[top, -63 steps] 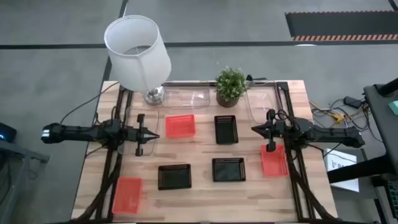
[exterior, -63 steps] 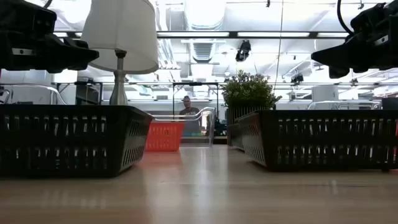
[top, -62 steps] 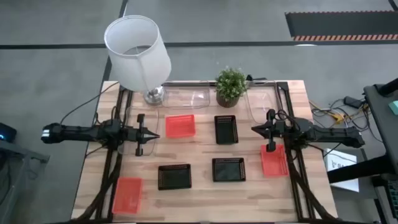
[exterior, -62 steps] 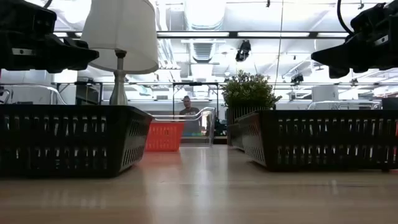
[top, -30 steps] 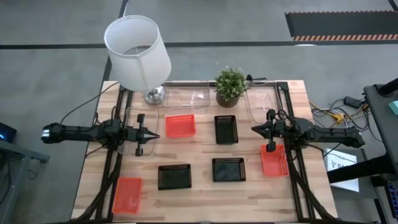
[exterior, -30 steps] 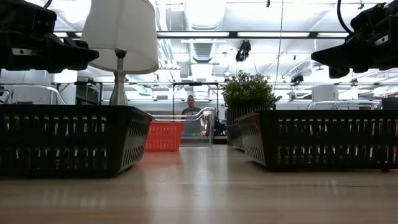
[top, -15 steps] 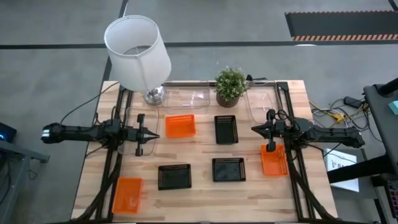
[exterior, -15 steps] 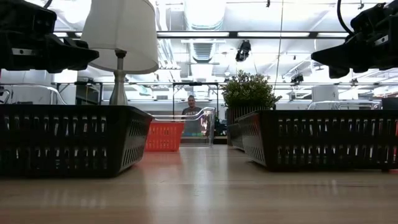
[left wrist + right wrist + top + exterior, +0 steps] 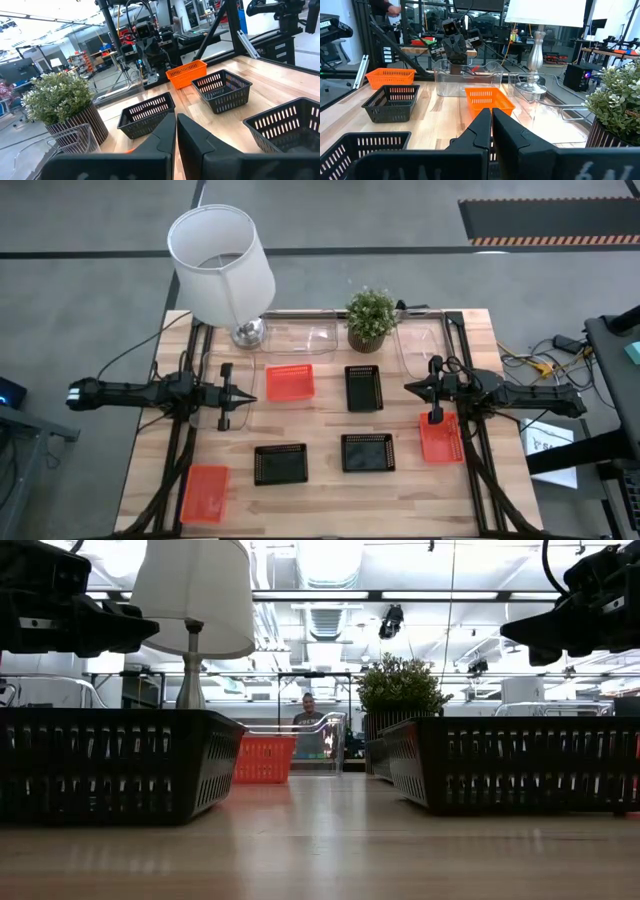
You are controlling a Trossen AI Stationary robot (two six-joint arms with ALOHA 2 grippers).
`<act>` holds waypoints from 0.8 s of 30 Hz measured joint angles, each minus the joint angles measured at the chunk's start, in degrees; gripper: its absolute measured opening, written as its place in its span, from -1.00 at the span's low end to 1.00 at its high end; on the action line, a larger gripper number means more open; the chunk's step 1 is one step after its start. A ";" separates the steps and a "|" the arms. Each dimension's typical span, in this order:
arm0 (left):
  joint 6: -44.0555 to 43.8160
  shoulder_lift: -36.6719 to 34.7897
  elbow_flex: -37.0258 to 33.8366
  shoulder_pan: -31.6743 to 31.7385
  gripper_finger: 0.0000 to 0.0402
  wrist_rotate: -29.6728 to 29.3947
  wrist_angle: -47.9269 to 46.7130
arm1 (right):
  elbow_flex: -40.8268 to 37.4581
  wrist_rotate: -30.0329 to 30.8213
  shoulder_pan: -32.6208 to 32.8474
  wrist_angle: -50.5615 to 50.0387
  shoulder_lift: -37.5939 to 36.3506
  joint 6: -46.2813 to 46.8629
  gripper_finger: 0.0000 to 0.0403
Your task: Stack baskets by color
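Overhead, small shallow rectangular baskets of perforated plastic are seen spread singly, none stacked, on a light wooden table (image 9: 330,500). Three red-orange baskets are counted: one near the middle of the table toward its far side (image 9: 289,381), one at the near left corner (image 9: 206,493), and one at the right edge (image 9: 440,438). Three black baskets are counted: one beside the middle red-orange basket (image 9: 363,387) and two in the near row, left (image 9: 280,464) and right (image 9: 367,452). Clear plastic baskets are visible along the far side, one behind the red-orange basket (image 9: 300,337) and one at the far right (image 9: 420,345); a further clear one lies under the left end effector (image 9: 251,395), and the full count cannot be told. Slotted walls and flat rims are shown on the black baskets in the left wrist view. One lamp with a white shade (image 9: 220,264) and one potted green plant (image 9: 371,318) stand at the far side. The left end effector is held above the table's left part, fingers clenched together on nothing. The right end effector (image 9: 411,388) is held above the right part, likewise clenched and empty.
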 joint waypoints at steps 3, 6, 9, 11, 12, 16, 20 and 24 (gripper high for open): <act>0.00 -0.04 0.02 0.00 -1.00 0.00 0.03 | 0.00 1.08 -0.02 0.00 -0.02 -2.48 -0.96; -3.18 0.04 0.02 -0.12 -1.00 0.71 2.11 | 0.00 1.55 -0.07 0.02 0.00 -5.29 -0.96; -13.88 0.76 0.02 -0.20 -1.00 4.10 4.45 | 0.00 1.49 -0.07 0.02 -0.01 -4.66 -0.96; -21.18 0.76 0.02 -0.18 -1.00 4.70 6.12 | 0.00 1.24 0.02 0.00 -0.02 1.32 -0.96; -22.84 0.84 0.02 -0.15 -1.00 4.70 7.51 | 0.00 1.24 0.02 0.00 -0.02 4.20 -0.96; -24.09 1.07 0.00 -0.22 -1.00 4.99 15.56 | 0.00 2.97 0.00 2.81 -0.01 7.51 -0.96; -27.28 2.21 0.00 -0.24 -1.00 5.97 25.70 | 0.00 2.94 0.00 4.90 -0.01 8.27 -0.96; -28.55 3.52 0.00 -0.24 -1.00 5.97 34.55 | 0.00 2.94 0.00 5.03 -0.02 8.25 -0.96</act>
